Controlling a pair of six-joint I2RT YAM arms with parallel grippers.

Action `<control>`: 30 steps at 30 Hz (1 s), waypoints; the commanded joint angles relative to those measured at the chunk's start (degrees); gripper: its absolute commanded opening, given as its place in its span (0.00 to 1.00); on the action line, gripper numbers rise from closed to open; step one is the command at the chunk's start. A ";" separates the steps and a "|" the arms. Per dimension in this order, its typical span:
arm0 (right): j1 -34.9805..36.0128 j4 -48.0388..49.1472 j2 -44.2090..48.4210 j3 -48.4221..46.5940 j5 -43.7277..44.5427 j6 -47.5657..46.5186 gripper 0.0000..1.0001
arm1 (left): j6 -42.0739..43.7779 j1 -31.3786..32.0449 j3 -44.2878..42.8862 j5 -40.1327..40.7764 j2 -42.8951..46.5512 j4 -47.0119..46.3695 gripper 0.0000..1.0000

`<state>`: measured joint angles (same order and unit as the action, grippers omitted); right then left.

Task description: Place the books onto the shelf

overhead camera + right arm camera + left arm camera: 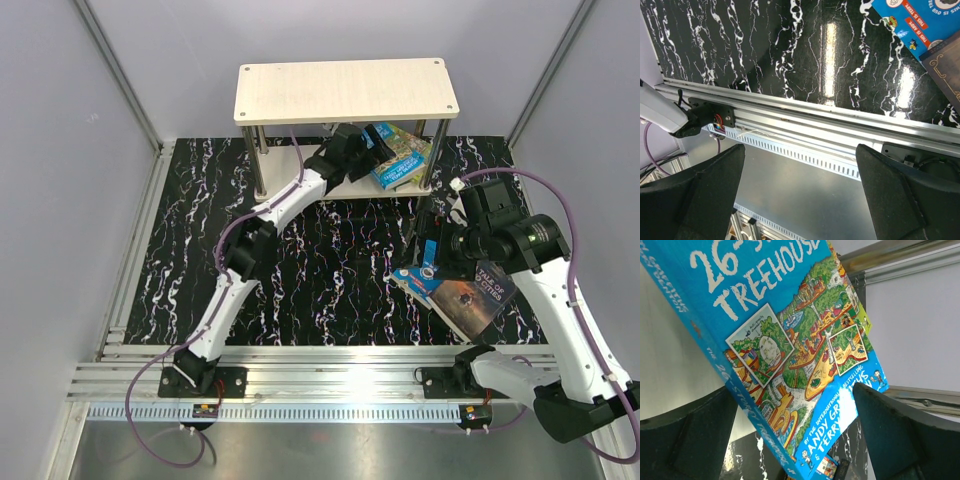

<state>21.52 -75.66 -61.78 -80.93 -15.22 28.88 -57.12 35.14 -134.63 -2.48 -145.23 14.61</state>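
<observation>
the left gripper is reached in under the top board of the shelf, so that the lower tier can be got at from the front. its fingers are spread wide, one on each side of the blue treehouse book, and no clamping is seen; whether the spine brushes a finger cannot be told. the book is lain askew on the lower tier, on top of a green-covered book, and appears to be carried by the shelf rather than by the arm. the right gripper is held above the table, near its right side, with its fingers apart and nothing between them. just beside it, the dark-covered book is lain partly over a blue book, both flat on the table and well apart from the shelf. these two are judged to be what is left, and the right arm is probably placed there so that the upper one can be taken first.
</observation>
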 commanded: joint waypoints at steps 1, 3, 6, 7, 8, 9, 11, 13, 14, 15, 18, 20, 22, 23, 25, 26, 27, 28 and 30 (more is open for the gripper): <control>-0.42 2.09 -0.01 -0.11 -1.65 -0.85 1.00 | 4.47 -0.07 -3.27 2.22 1.79 4.10 0.99; -0.42 2.36 -0.01 0.07 -1.74 -0.85 1.00 | 5.09 -0.07 -3.88 2.22 1.79 4.63 0.99; -0.43 2.53 -0.10 0.24 -2.00 -0.67 1.00 | 5.09 0.02 -4.24 3.61 2.23 4.73 0.99; -0.42 2.62 -0.10 0.24 -2.09 -0.76 1.00 | 4.92 0.02 -4.15 3.62 2.40 4.72 0.99; -0.42 2.45 -0.18 0.24 -2.09 -0.67 1.00 | 4.83 0.02 -4.06 3.71 2.58 4.99 0.99; -0.51 2.53 -0.27 0.24 -2.00 -0.58 1.00 | 4.92 0.02 -3.45 4.41 3.28 5.25 0.99; -0.51 2.62 -0.10 0.24 -2.00 -0.58 1.00 | 5.35 -0.07 -2.31 5.03 3.99 5.51 0.99; -0.51 2.71 -0.18 0.42 -2.09 -0.49 1.00 | 5.70 0.02 -0.56 6.35 5.30 5.25 0.99; -0.51 2.71 -0.18 0.50 -2.00 -0.41 1.00 | 5.45 -0.07 -0.11 6.35 5.57 4.99 0.99; -0.51 2.80 -0.10 0.59 -2.09 -0.23 1.00 | 5.53 -0.07 -0.11 6.52 5.66 4.81 0.90; -0.60 2.80 -0.01 0.94 -2.09 -0.23 1.00 | 5.09 0.28 -1.07 5.73 5.22 3.41 0.81; -0.60 2.71 0.08 1.03 -2.18 -0.06 1.00 | 5.44 0.63 -2.39 6.17 5.04 3.41 0.72; -0.60 2.71 0.08 0.95 -2.09 -0.14 1.00 | 5.62 1.07 -2.39 6.96 5.30 2.62 0.61; -0.69 2.71 0.08 1.03 -2.00 -0.14 1.00 | 5.53 1.08 -2.39 7.05 5.22 2.27 0.59; -0.78 2.62 0.08 0.95 -1.92 -0.14 1.00 | 4.83 1.16 -2.57 6.52 4.78 1.83 0.52; -0.78 2.62 -0.01 1.03 -1.92 -0.14 1.00 | 4.65 1.16 -2.83 6.35 4.26 1.74 0.50; -0.78 2.45 -0.01 0.95 -1.92 -0.32 1.00 | 4.39 1.16 -3.01 5.91 3.90 1.56 0.49; -0.86 2.36 -0.10 1.03 -1.74 -0.32 1.00 | 3.95 1.25 -3.18 5.73 3.73 1.39 0.48; -0.95 2.27 -0.27 0.94 -1.74 -0.67 1.00 | 3.69 1.51 -4.14 5.56 2.76 1.04 0.45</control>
<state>21.17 -74.63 -62.00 -80.01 -16.16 28.91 -53.54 35.88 -135.04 2.37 -144.49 19.57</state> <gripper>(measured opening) 0.994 0.465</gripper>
